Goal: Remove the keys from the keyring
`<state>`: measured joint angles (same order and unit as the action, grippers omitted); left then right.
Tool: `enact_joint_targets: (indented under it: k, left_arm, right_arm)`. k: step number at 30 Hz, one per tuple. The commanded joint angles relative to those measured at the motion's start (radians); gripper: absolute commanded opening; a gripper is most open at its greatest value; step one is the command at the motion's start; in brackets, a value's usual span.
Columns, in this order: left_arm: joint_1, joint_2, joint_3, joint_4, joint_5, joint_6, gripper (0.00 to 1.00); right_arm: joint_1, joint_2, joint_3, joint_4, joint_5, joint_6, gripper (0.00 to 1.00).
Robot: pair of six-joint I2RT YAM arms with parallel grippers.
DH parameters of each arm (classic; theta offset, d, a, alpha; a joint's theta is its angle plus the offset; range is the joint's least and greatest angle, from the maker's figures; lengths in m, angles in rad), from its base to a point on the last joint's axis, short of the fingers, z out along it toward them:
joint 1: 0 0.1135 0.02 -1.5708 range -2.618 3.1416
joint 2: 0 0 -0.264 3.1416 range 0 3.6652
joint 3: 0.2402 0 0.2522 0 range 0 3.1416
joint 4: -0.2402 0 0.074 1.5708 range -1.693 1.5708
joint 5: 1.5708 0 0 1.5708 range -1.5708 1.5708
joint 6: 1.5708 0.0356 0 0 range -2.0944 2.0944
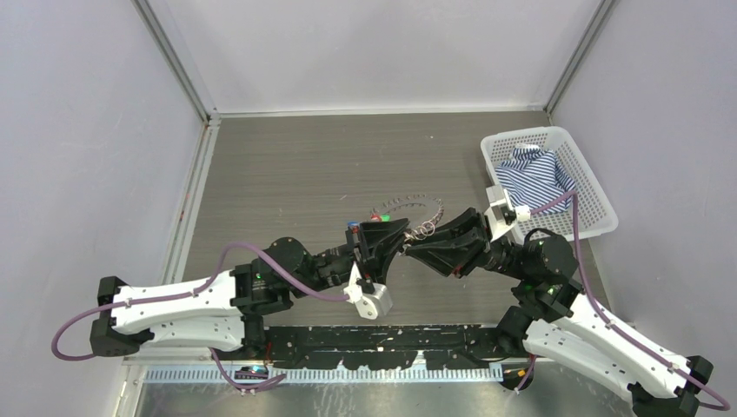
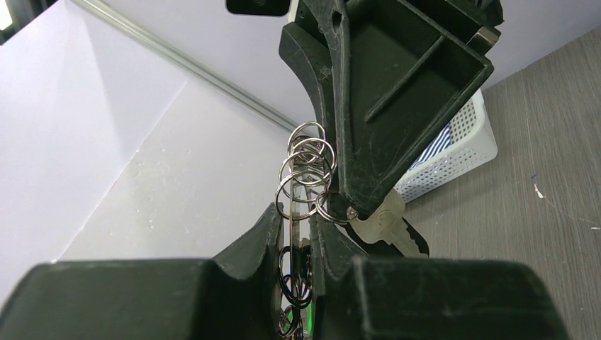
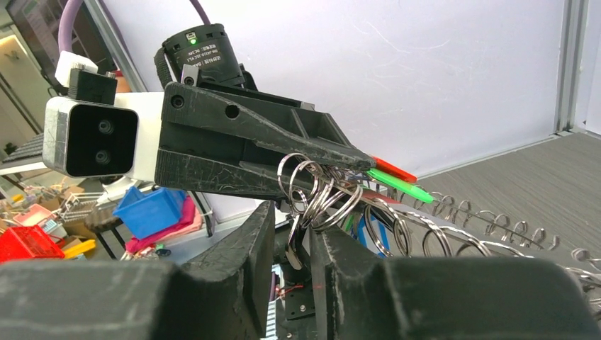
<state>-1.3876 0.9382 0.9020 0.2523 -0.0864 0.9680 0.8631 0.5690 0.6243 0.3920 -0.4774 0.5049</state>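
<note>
We see a dark grey table (image 1: 287, 165) with a wood grain and a few small pale marks on it. Plain white walls (image 1: 374, 52) stand on three sides. A metal rail (image 1: 174, 59) runs up the back corner far from the basket. The white basket (image 1: 598, 204) sits on the table with a blue and white striped cloth (image 1: 530, 178) inside it.

Just left of the basket, the two grippers meet tip to tip. The left gripper (image 2: 294, 221) is the one farther from the basket. Its fingers are squeezed nearly together on a bunch of small rings (image 2: 305, 166). The right gripper (image 3: 292, 223) is the one nearer the basket. Its fingers stand a little way apart with rings in the gap, but we cannot tell if it has a real hold on them. A silver key (image 2: 386, 223) pokes out behind its tip.

The keyring (image 3: 496, 228) is a long wire with many little loops. It curves away from the grippers, still left of the basket. Two keys (image 3: 400, 186), one with a red head and one with a green head, stick out by the left gripper's tip.
</note>
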Motion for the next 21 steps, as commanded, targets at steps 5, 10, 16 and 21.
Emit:
enact_joint_targets:
  k: [5, 10, 16, 21]
  left_arm:
    - [-0.005, -0.005, 0.009, 0.111, -0.014, -0.001, 0.0]
    - [-0.004, 0.003, 0.009, 0.123, -0.025, 0.002, 0.0]
    - [-0.004, 0.025, 0.002, 0.158, -0.067, 0.005, 0.0]
    - [-0.005, 0.046, -0.016, 0.24, -0.122, 0.009, 0.0]
  right_arm:
    - [0.003, -0.017, 0.019, 0.007, 0.031, 0.009, 0.24]
    - [0.003, -0.022, 0.01, 0.01, 0.039, 0.028, 0.18]
    - [0.003, -0.011, -0.008, 0.043, 0.04, 0.071, 0.1]
    - [0.004, -0.004, -0.029, 0.057, 0.065, 0.117, 0.09]
